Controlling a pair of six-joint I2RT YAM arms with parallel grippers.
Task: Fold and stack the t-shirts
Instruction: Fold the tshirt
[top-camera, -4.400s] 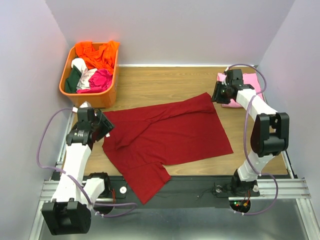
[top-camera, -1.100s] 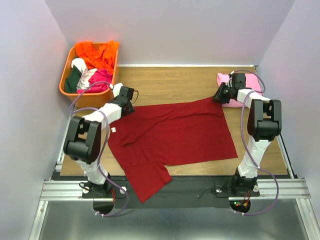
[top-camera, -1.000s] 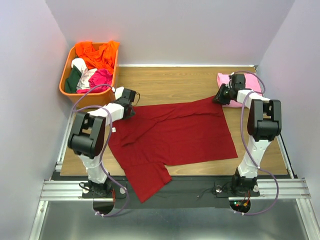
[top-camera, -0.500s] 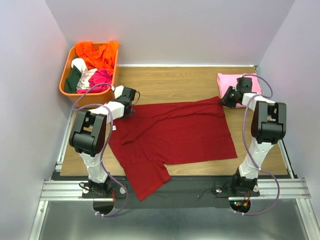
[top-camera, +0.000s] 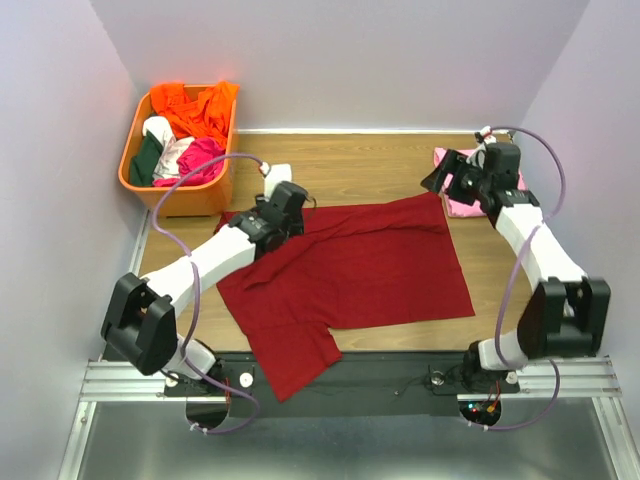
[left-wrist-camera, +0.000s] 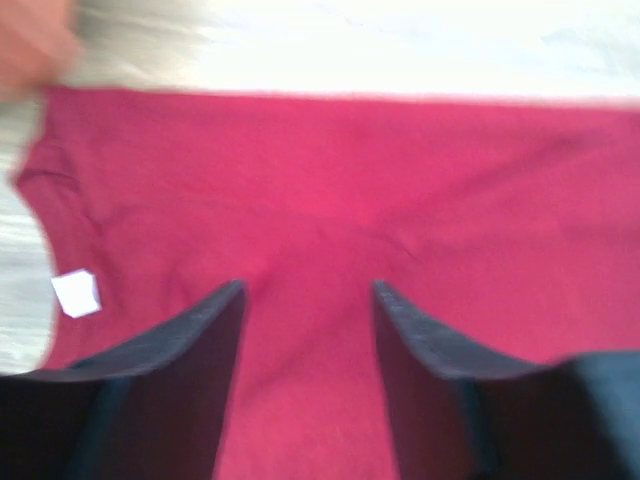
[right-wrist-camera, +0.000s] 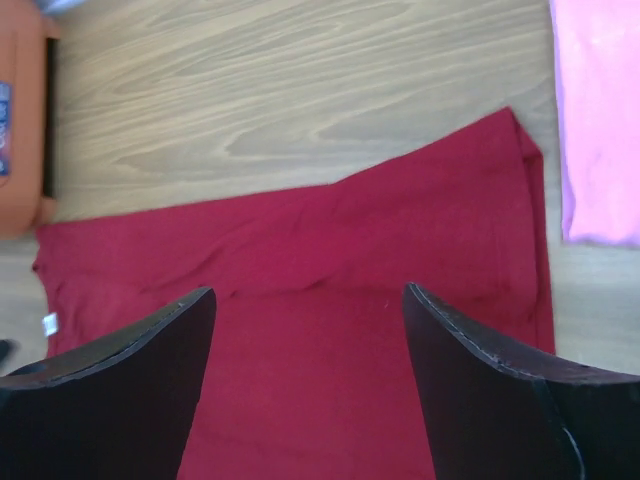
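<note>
- Dark red cotton t-shirt lies spread flat mid wooden desk, with one sleeve drooping over the near edge.
- Left jaws hang over its collar end, parted, gripping nothing. Right jaws are wide apart and empty too, above its far right corner.
- Folded light pink t-shirt is just beside it on the right, mostly hidden by the right arm from above.
- Orange plastic basket stuffed with clothes sits in the far left corner.

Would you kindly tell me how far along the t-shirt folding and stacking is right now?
Done: the pink t-shirt lies folded at the far right of the table. In hand: the maroon t-shirt is spread flat, one sleeve over the near edge; the left gripper and right gripper hover open at its far edge, empty. Left: fold the maroon one and stack it on the pink; the orange basket holds more clothes.
</note>
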